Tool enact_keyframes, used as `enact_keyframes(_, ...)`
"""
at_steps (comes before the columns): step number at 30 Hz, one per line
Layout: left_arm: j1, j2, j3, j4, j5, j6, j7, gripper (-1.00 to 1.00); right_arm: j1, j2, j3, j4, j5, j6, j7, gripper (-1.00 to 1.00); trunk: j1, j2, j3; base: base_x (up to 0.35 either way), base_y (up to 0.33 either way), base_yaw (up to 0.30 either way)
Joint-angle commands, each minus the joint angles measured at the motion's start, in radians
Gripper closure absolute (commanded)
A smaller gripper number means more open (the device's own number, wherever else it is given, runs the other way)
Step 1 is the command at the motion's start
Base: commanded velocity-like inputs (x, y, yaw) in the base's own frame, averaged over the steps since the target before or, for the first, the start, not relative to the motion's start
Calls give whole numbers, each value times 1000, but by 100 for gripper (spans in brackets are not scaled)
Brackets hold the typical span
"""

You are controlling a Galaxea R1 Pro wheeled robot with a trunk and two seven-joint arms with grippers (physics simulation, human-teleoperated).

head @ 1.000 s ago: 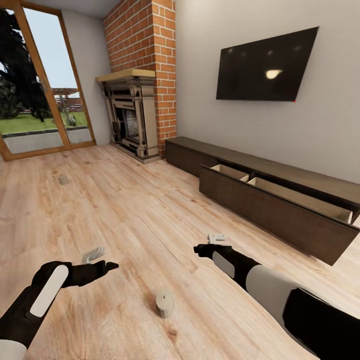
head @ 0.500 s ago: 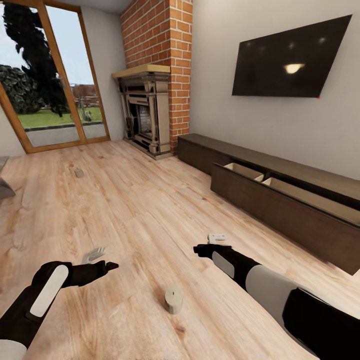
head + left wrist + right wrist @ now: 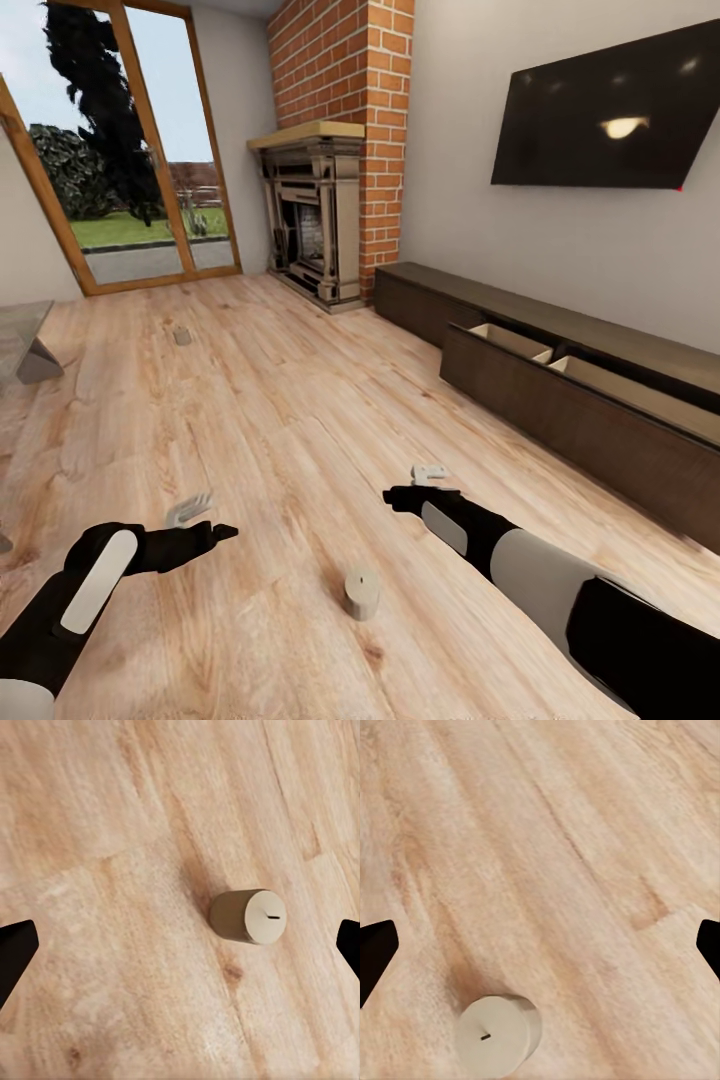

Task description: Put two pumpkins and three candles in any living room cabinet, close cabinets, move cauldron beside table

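Note:
One beige candle (image 3: 361, 593) stands upright on the plank floor between my two arms; it also shows as the candle (image 3: 247, 916) and the candle (image 3: 499, 1033) in the wrist views. A second candle (image 3: 181, 335) stands far off on the floor towards the glass door. My left gripper (image 3: 190, 509) and right gripper (image 3: 432, 474) hover above the floor, both open and empty, fingers wide apart. The dark-brown cabinet (image 3: 560, 410) runs along the right wall with its front panel pulled out, pale compartments showing. The pumpkins and the cauldron are out of view.
A corner of the grey-green table (image 3: 20, 325) with an angled leg shows at the left edge. The brick fireplace (image 3: 320, 230) stands at the back, the black TV (image 3: 620, 110) hangs above the cabinet, and a glass door (image 3: 130, 170) is at the back left.
The whole head view has swung, so the fireplace, cabinet and near candle sit further right in the picture and the table corner has come in. Both arms keep their pose.

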Motion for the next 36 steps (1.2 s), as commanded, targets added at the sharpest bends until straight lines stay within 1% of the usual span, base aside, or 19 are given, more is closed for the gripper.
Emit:
enact_keyframes(1,-1,1,-1,-1,7,3,6,-100,-1,-1,7,-5,-6,2,-7,-100,0,0,-1,-74,0,4)
enact_keyframes(9,0,1,-1,6,7,3,6,-100,-1,-2,7,-9,-6,1,-7,-100,0,0,0,-79,0,39)
enact_keyframes(20,-1,1,0,17,4,0,13,-100,-1,-1,8,-9,-6,2,-8,-100,0,0,2,-22,0,265)
enact_keyframes(24,-1,1,0,24,1,-4,79,-100,-1,0,9,-9,-6,6,-19,-100,0,0,2,0,0,151)
enact_keyframes(25,-1,1,0,24,1,-8,110,-100,-1,1,9,-9,-7,8,-33,-100,0,0,2,0,0,54)
enact_keyframes(27,-1,0,-1,25,1,-33,183,-100,-1,7,9,-9,-7,10,-84,-100,0,0,2,0,0,28)
enact_keyframes(28,0,0,-1,25,1,-42,203,-100,-1,10,9,-9,-7,11,-97,-100,0,0,2,0,0,18)
enact_keyframes(29,-1,-1,-2,25,1,-61,242,-100,-1,17,9,-10,-7,12,-124,-100,0,0,2,0,0,11)
enact_keyframes(30,0,-1,-2,25,1,-84,294,-100,-1,28,9,-11,-7,14,-153,-100,0,0,2,0,0,6)
enact_keyframes(31,0,0,-3,25,1,-89,308,-100,-1,31,9,-11,-7,18,-160,-100,0,0,2,0,0,5)
enact_keyframes(32,-1,0,-3,24,3,-97,332,-100,-1,42,9,-11,-7,36,-171,-100,0,0,2,0,0,3)
enact_keyframes(33,-1,0,-4,23,3,-100,341,-100,-1,47,9,-11,-7,46,-176,-100,0,0,2,0,0,2)
enact_keyframes(36,-1,-7,-12,17,1,-109,370,-100,-1,88,8,-10,-10,137,-191,-100,0,0,2,0,0,1)
